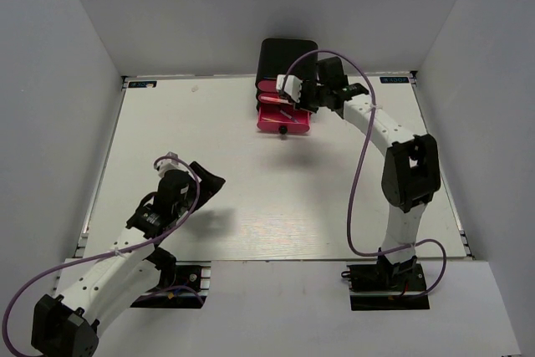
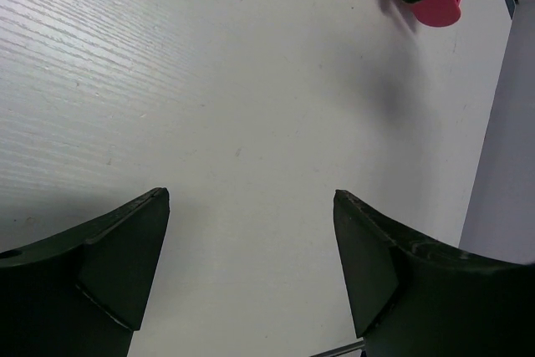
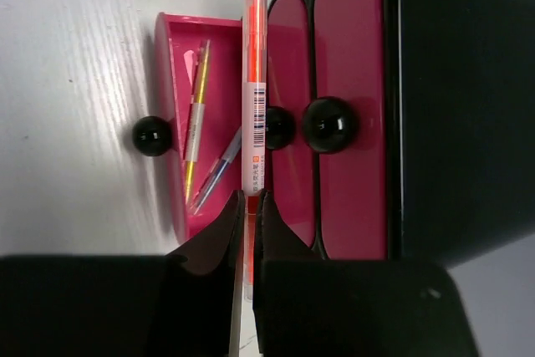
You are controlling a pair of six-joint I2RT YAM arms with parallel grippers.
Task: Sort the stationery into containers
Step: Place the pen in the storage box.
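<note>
right gripper [image 3: 249, 200]: clamped on the orange-and-white marker [image 3: 254, 81]. It's pinched near one end, so most of the barrel sticks out past the fingers and you can see where it'll land.

where the marker is: up in the air in front of the cabinet [image 3: 451, 106], running roughly along the seam between the bottom drawer [image 3: 171, 56] and the middle drawer [image 3: 288, 48]. Honestly can't tell which of the two it's meant for.

bottom drawer: pulled out the farthest, its knob [image 3: 153, 135] toward the open surface [image 1: 209, 140]. That's why its inside is on show.

already in there: thin yellow pen [image 3: 197, 114] and thin blue-grey pen [image 3: 216, 171], lying loose on the drawer floor, close together at a slight angle.

top drawer [image 3: 351, 56]: looks shut, only the pink front and its knob showing.

left gripper [image 2: 251, 240]: jaws wide apart with nothing between them. It hovers over bare surface, well apart from the cabinet. My guess is it's parked there to keep out of the other arm's way.

other markers: can't spot them in any view, so no idea where they are.

next move (guess): line the marker up lengthwise over an open drawer and let go. Crossways it'd probably hang up on the rim.
</note>
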